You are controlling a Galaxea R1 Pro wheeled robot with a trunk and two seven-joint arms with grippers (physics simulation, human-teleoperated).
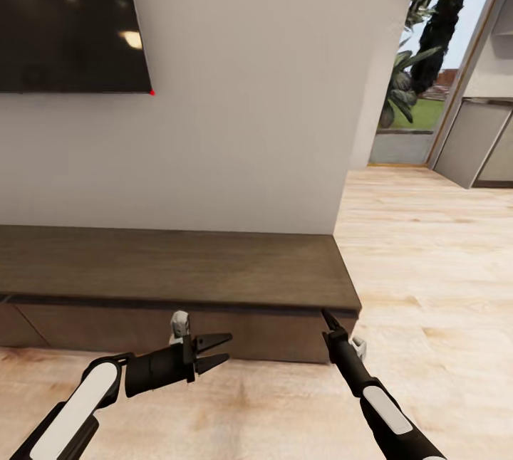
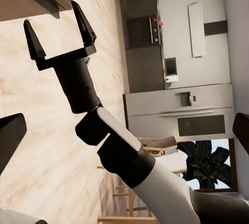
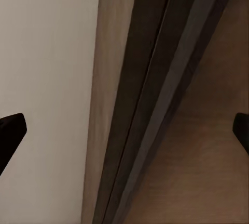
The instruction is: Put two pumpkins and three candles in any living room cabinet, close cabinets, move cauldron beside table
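Dark-brown cabinet (image 1: 178,268) lies just ahead of both empty claws, its drawer fronts shut.

From the head, its long axis runs across the wall; the right claw (image 1: 329,320) sits nearer its front edge than the left claw (image 1: 217,352), spread wide. The left wrist shows that right claw (image 2: 58,28) agape; the right wrist meets the cabinet's front (image 3: 155,104).

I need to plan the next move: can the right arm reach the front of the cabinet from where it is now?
Probably yes. The right gripper, open, is right by the cabinet front near its right end, and nothing stands between them.
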